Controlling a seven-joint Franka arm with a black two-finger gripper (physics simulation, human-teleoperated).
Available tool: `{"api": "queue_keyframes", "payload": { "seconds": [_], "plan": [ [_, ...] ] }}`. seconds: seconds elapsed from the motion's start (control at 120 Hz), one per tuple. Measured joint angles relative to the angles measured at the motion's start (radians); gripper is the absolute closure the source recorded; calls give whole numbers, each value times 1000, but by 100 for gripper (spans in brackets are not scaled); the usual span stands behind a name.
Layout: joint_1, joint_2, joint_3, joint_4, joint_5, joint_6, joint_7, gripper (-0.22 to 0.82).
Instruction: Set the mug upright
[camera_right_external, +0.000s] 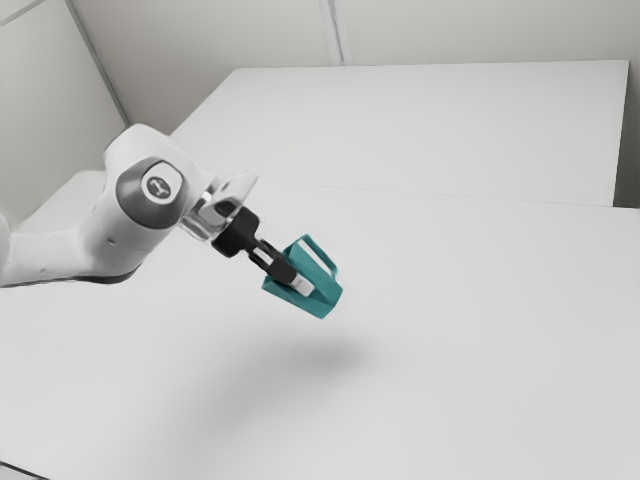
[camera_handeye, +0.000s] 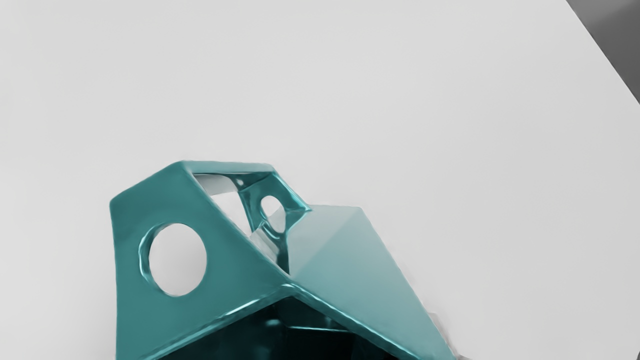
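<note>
The teal angular mug hangs in the air, tilted, its open end toward the hand and its base pointing down toward the exterior view's right. My gripper is shut on the mug, one finger lying along its near side; the other finger is hidden behind or within the mug. The handle is on the mug's upper side. In the wrist view the mug shows its dark opening, the handle and a side panel with a round hole.
A wide white table lies beneath, with a soft shadow of the held mug and hand on it. Behind it is another pale flat surface. A dark area lies past the table's edge in the wrist view.
</note>
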Motion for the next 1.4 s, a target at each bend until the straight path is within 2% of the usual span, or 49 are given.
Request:
{"api": "queue_keyframes", "payload": {
  "seconds": [0.117, 0.208, 0.342, 0.517, 0.917, 1.4],
  "plan": [
    [-15, -97, 38, -52, 289, 16, -109, 78],
    [-27, -135, 60, -68, 474, 19, -194, 78],
    [-37, -145, 67, -78, 669, 22, -308, 78],
    [-34, -134, 68, -98, 821, 23, -436, 78],
    [-33, -34, 68, -109, 897, 78, -629, 78],
    [-31, 107, 74, -41, 905, 176, -726, 78]
  ]
}}
